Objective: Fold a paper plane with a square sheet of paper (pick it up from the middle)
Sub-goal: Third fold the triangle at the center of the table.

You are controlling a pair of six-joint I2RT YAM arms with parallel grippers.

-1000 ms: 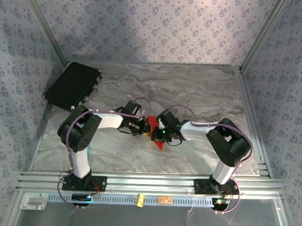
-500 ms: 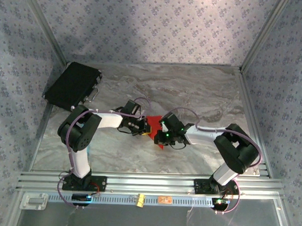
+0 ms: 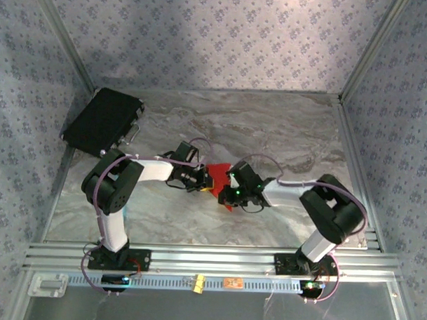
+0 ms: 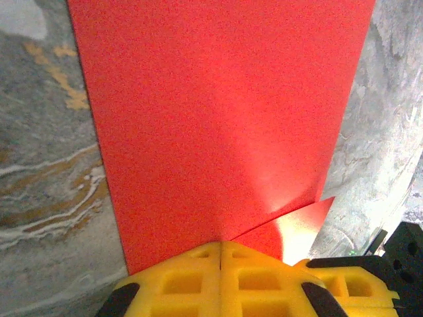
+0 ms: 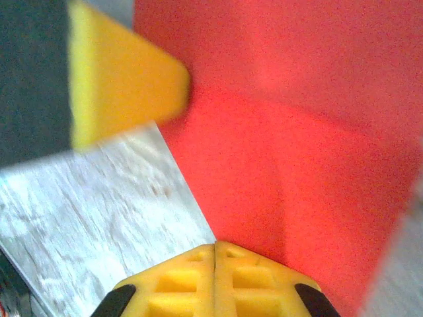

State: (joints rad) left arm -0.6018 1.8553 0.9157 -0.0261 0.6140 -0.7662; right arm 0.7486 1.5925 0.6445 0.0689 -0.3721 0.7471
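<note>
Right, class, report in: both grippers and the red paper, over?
Left gripper, right gripper: jaws shut. Red paper folded in layers, at both tips. Black case far left, apart.

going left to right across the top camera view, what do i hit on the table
case → left arm → paper → right arm

- The sheet of paper (image 3: 218, 172) lies on the table (image 3: 285, 127), mid-way, between my pincers.
- My left pincer (image 3: 203, 182) is at its left, my right pincer (image 3: 228, 191) at its right.
- The case (image 3: 102, 121) sits back-left.
</note>
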